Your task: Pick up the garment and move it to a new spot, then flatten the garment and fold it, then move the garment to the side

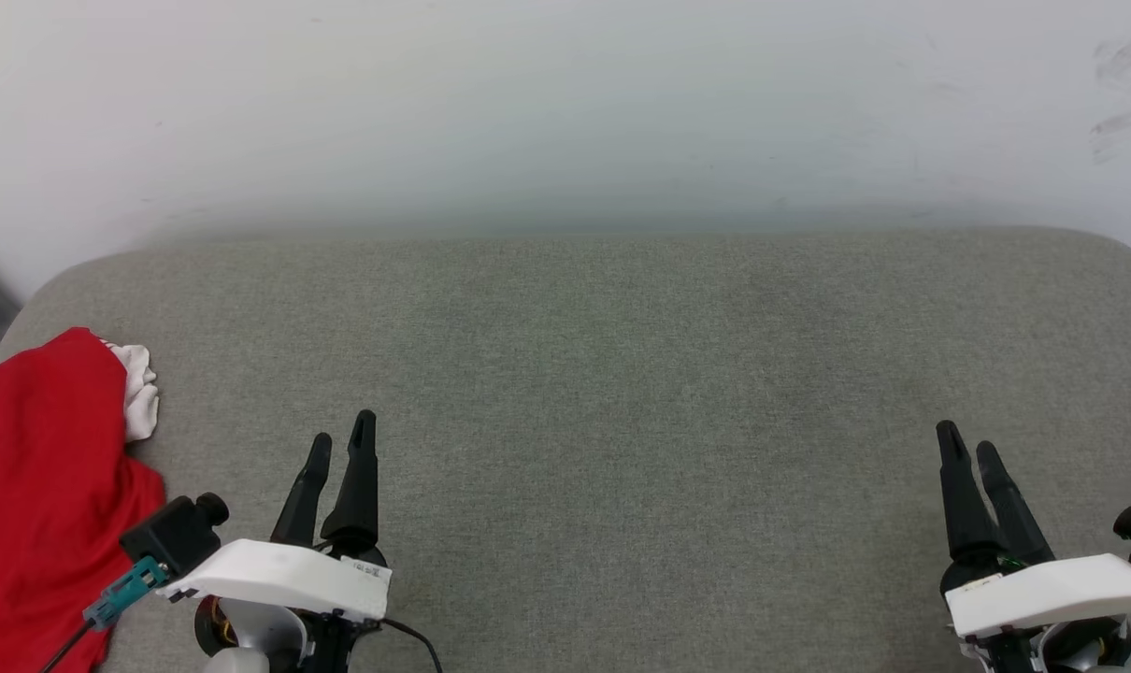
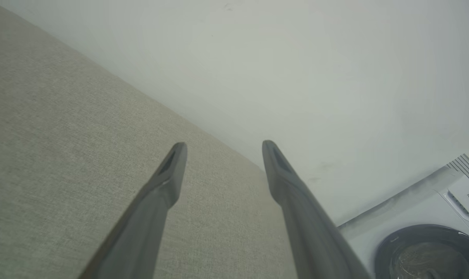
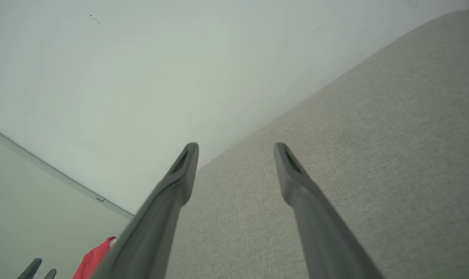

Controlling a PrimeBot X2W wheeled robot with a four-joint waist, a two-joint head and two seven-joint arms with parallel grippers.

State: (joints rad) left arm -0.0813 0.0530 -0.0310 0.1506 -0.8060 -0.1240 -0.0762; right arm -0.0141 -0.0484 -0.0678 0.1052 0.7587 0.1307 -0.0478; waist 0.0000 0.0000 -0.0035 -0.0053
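Observation:
The garment (image 1: 42, 486) is a bright red bunched heap with a bit of white trim (image 1: 138, 388), lying at the left edge of the grey padded surface (image 1: 622, 393). A sliver of the garment (image 3: 93, 259) shows in the right wrist view. My left gripper (image 1: 341, 439) hovers just right of the heap, open, nothing between its fingers. In its own view the left gripper (image 2: 223, 149) points over the surface toward the wall. My right gripper (image 1: 966, 441) rests far right, open and empty; its own view shows the right gripper (image 3: 234, 151) with fingers spread.
A pale wall (image 1: 565, 112) rises behind the surface's rounded far edge. A white washing machine with a dark round door (image 2: 428, 252) stands beyond the surface in the left wrist view. Broad grey surface lies between the two grippers.

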